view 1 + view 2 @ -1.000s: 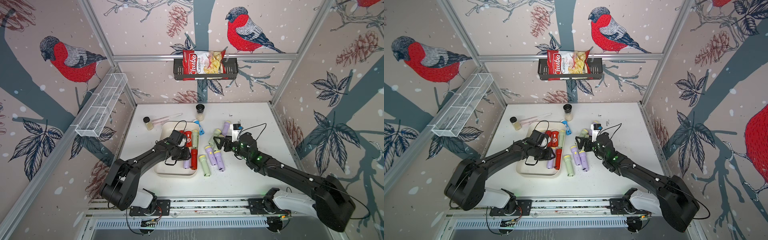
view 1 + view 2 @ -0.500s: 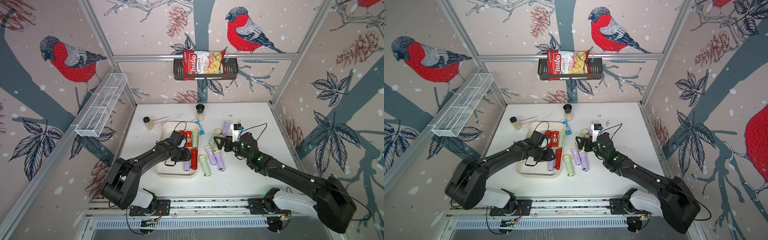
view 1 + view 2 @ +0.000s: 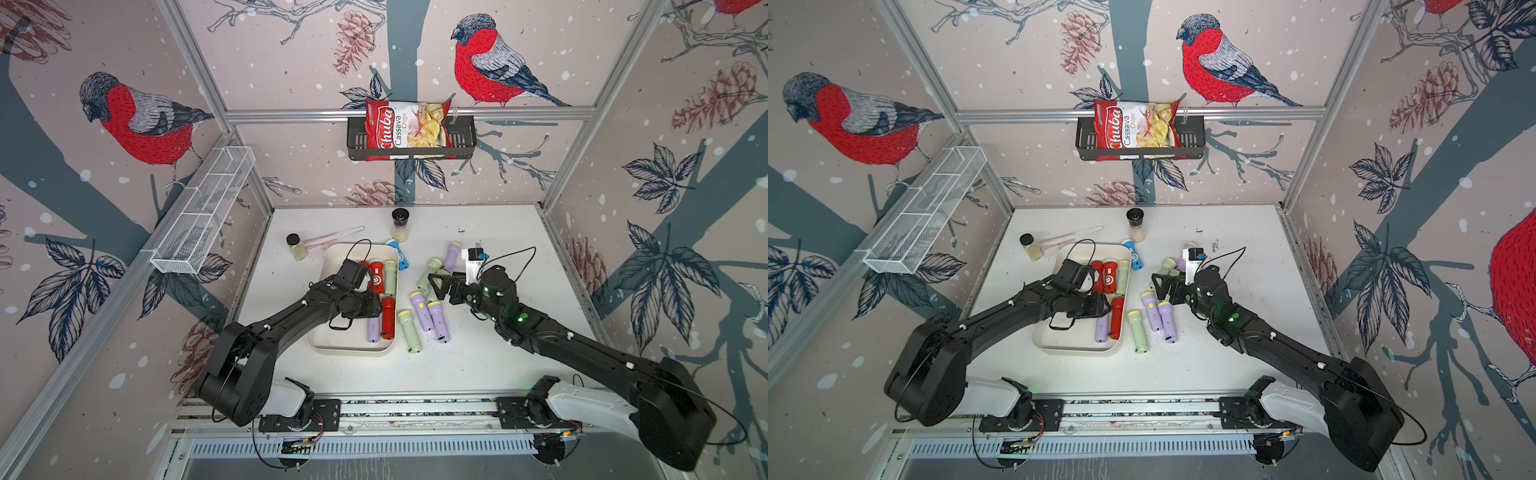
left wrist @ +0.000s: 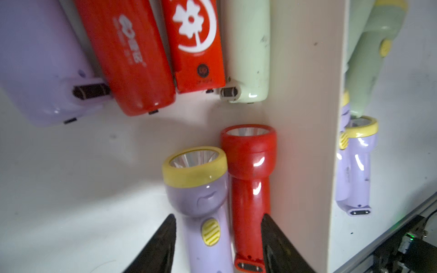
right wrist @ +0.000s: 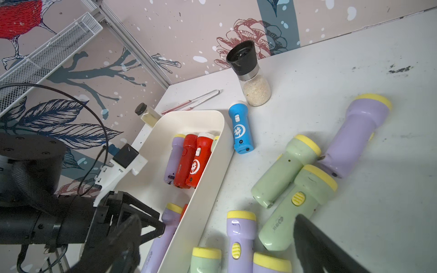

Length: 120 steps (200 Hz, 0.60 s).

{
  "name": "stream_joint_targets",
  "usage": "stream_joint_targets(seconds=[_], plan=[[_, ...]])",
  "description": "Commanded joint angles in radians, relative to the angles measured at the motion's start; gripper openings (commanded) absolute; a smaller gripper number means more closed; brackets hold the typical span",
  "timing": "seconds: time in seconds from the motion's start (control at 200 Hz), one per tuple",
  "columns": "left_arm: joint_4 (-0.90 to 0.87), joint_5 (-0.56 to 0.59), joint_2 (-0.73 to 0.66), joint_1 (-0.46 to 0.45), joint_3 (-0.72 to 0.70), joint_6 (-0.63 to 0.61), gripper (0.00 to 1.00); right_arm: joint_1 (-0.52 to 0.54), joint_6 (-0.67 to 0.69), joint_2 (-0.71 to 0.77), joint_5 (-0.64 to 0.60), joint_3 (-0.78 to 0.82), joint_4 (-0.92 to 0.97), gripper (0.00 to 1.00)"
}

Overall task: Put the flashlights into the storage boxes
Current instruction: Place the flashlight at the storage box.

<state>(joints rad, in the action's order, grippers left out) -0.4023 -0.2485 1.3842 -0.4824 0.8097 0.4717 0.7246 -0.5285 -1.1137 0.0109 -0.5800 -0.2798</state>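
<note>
The cream storage box (image 3: 351, 351) (image 5: 208, 165) holds several flashlights. My left gripper (image 3: 377, 306) (image 4: 218, 215) is low inside it, open. Its jaws straddle a lilac flashlight (image 4: 201, 201) and a red flashlight (image 4: 250, 165) that lie side by side against the box wall (image 4: 307, 118). My right gripper (image 3: 436, 286) (image 5: 215, 218) hangs open and empty over the loose flashlights on the table. Those are three pale green ones (image 5: 287, 170) (image 5: 298, 208), lilac ones (image 5: 357, 134) (image 5: 240, 236) and a blue one (image 5: 240, 128) beside the box's far corner.
A black-capped grinder jar (image 3: 400, 224), a small jar (image 3: 296, 246) and pink tongs (image 3: 332, 237) stand behind the box. A white wire rack (image 3: 203, 212) hangs on the left wall. A black basket with a chips bag (image 3: 409, 137) hangs on the back wall.
My left gripper's jaws have opened and let go of the lilac flashlight, which now lies in the box. Neither arm has moved noticeably.
</note>
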Motion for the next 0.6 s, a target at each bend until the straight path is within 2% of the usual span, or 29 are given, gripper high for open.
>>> stream_joint_targets(seconds=[0.0,0.37,0.595], plan=[[0.022,0.048,-0.039,0.001,0.021,-0.003,0.58,0.001,-0.002,0.018,-0.033,-0.014,0.035,0.99],[0.183,0.081,-0.125,0.001,0.021,0.025,0.60,0.034,0.000,0.029,-0.210,-0.135,0.369,0.99],[0.318,0.052,-0.135,0.001,-0.014,0.053,0.60,0.062,-0.051,-0.004,-0.174,-0.131,0.519,0.99]])
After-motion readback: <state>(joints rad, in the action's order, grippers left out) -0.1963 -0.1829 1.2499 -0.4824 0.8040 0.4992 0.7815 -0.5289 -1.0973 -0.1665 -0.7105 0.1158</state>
